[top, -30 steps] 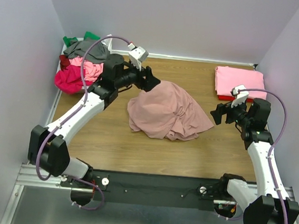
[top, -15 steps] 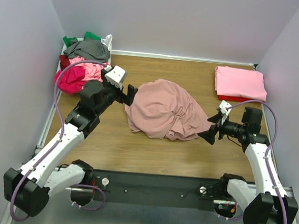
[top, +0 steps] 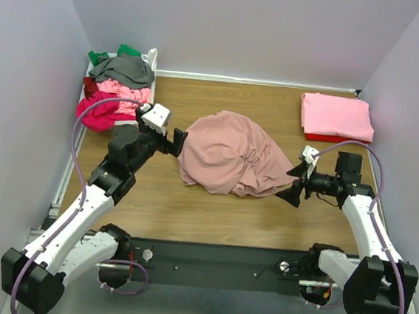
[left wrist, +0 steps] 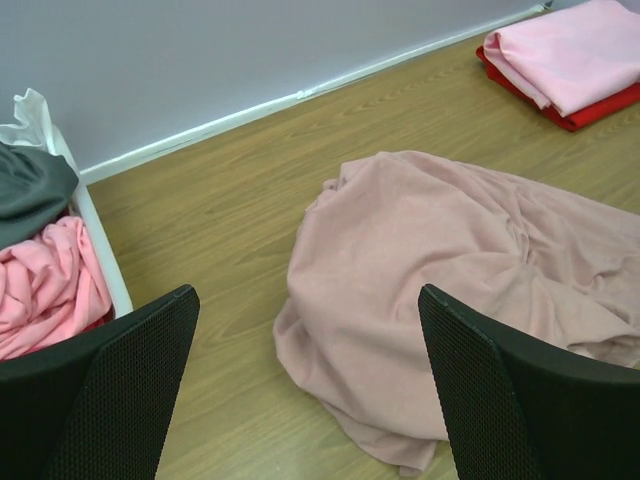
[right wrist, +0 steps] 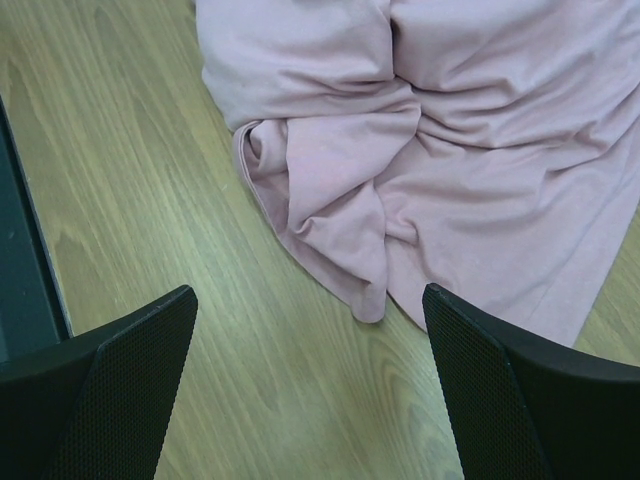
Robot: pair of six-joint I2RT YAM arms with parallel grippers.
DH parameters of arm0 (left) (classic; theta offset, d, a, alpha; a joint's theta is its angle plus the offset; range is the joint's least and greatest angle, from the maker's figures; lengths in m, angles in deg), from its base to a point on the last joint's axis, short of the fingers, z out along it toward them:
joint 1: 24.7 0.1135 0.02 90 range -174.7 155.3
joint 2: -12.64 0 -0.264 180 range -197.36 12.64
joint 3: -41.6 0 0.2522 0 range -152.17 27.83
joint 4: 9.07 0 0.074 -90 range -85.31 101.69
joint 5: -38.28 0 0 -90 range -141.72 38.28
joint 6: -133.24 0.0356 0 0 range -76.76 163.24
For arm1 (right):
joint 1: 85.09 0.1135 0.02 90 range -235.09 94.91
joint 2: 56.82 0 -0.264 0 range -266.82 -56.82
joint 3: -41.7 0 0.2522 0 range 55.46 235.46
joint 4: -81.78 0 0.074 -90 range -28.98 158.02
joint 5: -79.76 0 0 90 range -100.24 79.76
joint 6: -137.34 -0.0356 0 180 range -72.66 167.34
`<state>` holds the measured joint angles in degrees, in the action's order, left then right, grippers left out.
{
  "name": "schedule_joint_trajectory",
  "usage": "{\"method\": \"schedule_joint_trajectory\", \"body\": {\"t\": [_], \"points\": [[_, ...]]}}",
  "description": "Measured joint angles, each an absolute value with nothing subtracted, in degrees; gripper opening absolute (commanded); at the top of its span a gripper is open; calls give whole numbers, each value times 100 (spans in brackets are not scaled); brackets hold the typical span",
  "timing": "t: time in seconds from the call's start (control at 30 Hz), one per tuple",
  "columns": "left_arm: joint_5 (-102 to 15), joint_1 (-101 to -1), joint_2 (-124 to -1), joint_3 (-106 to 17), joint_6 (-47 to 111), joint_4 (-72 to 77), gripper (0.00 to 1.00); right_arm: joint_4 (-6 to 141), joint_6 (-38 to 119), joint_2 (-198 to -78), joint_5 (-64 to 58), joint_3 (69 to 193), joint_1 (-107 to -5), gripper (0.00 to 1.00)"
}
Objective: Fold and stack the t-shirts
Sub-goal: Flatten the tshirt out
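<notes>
- Top external view: a folded light-pink t-shirt [top: 337, 114] lies on a folded red t-shirt [top: 317, 137] at the far right of the wooden table [top: 190, 207]; that stack looks done.
- A crumpled dusty-pink cotton t-shirt [top: 228, 153] lies mid-table, unfolded; a heap of bright pink, grey and green shirts [top: 116, 89] waits far left.
- Left gripper [top: 175, 142], jaws wide and empty, sits just beside the crumpled shirt's left edge; right gripper [top: 293, 184], equally wide and empty, just beside its right hem.

Left wrist view, upper right: we see only an edge of the red tee [left wrist: 580, 115] under the folded pink tee [left wrist: 570, 55]; dusty-pink tee [left wrist: 450, 270] runs off right.
</notes>
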<state>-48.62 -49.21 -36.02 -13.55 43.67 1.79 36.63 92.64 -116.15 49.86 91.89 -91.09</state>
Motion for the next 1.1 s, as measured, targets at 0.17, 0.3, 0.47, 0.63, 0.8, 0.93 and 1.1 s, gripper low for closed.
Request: {"method": "schedule_joint_trajectory", "body": {"t": [0.17,0.3,0.47,0.63,0.8,0.93,1.1], "points": [[-4434,-4921,-3801,-1355,4364,144,94,3623,9393,-11847,4979,9189,-9109,100],[-3925,-4921,-4319,-1394,4209,120,88,3599,9430,-12076,4872,9193,-9048,100],[-3494,-4921,-5058,-1499,3840,291,82,3531,9432,-12520,4277,9359,-8445,100],[-3295,-4958,-5381,-1600,2611,666,82,3540,9338,-13106,3407,9683,-7496,100],[-3394,-5068,-5049,-979,1243,568,79,3676,9039,-13584,2677,10030,-7131,100],[-3579,-5162,-5102,-586,443,472,77,3910,8753,-13936,2105,10255,-6900,99],[-3798,-5387,-5410,-496,-285,332,77,4152,8521,-13989,1679,10262,-6753,87]]}}
